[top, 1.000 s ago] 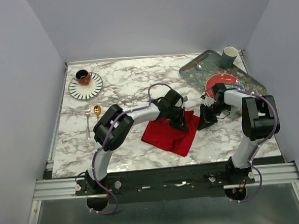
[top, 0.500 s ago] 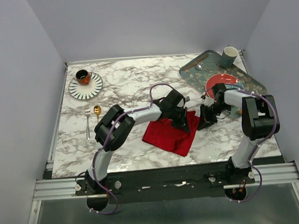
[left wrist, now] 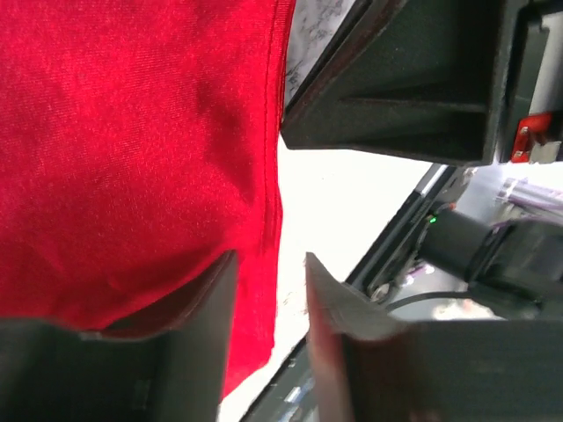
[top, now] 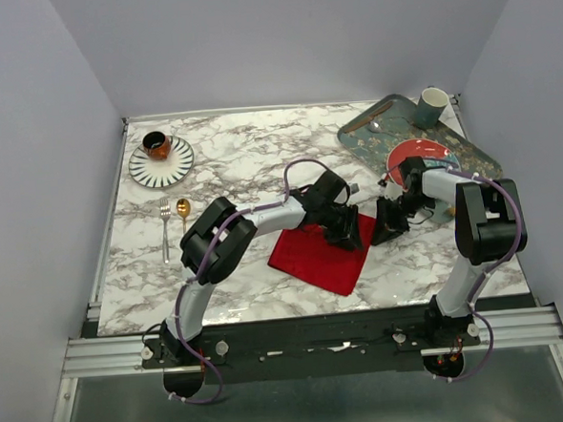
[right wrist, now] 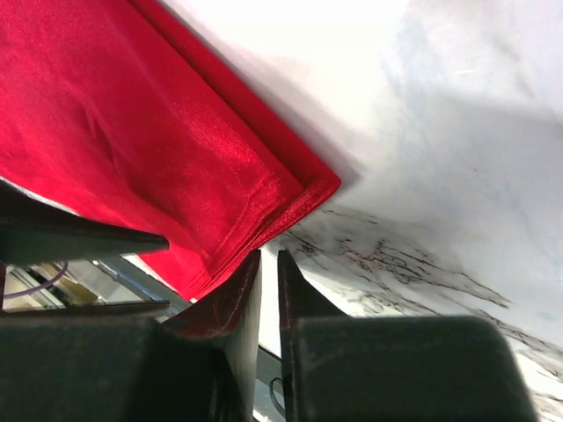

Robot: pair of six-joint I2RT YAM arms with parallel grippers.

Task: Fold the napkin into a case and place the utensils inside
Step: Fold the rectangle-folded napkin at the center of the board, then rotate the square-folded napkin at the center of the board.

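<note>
Looking from above, see a bright red cloth napkin [top: 318,257] lying flat under the left pincer [top: 345,234], one corner pointing at the right pincer [top: 388,228]. Looks nearly square, no clear long side. From the left wrist: stands open, hem between. From the right wrist: almost closed; cannot tell if pinching. Seems light and floppy; best pinched at a corner.

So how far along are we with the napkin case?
Done: napkin folded into a layered square. In hand: left claw open over its edge, right claw at its corner. Left: fold it narrower, then load fork and spoon, lying untouched far left.
</note>
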